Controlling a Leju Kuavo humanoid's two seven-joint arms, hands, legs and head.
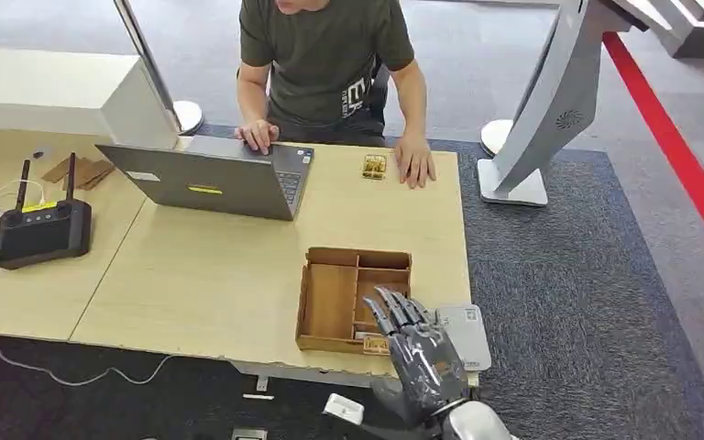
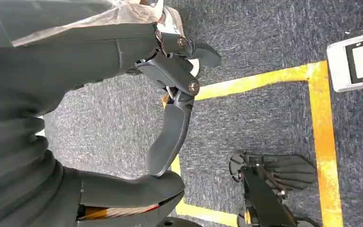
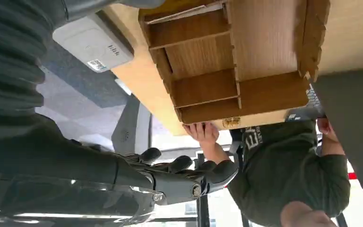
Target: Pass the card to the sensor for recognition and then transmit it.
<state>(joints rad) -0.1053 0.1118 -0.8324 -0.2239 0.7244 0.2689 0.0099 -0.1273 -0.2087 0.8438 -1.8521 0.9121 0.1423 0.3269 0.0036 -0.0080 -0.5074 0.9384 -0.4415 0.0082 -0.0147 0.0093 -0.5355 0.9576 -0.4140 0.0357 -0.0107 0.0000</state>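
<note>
My right hand (image 1: 419, 346) hovers with fingers stretched out over the near right corner of the wooden tray (image 1: 330, 302), holding nothing. Its fingers (image 3: 179, 172) are extended and bare in the right wrist view. A small gold card (image 1: 376, 345) lies in the tray's near compartment, just left of the hand. The grey card sensor (image 1: 467, 332) (image 3: 92, 42) lies flat at the table's near right corner, right beside the hand. A second gold card (image 1: 374, 166) (image 3: 231, 122) rests at the far edge by a person's hand. My left hand (image 2: 170, 80) hangs over the floor, fingers apart and bare.
A person (image 1: 325, 64) sits across the table with one hand on an open laptop (image 1: 211, 179). A black remote controller lies at the left. A white stand (image 1: 550, 101) rises right of the table. Yellow tape (image 2: 321, 123) and a small device (image 2: 357, 59) are on the carpet.
</note>
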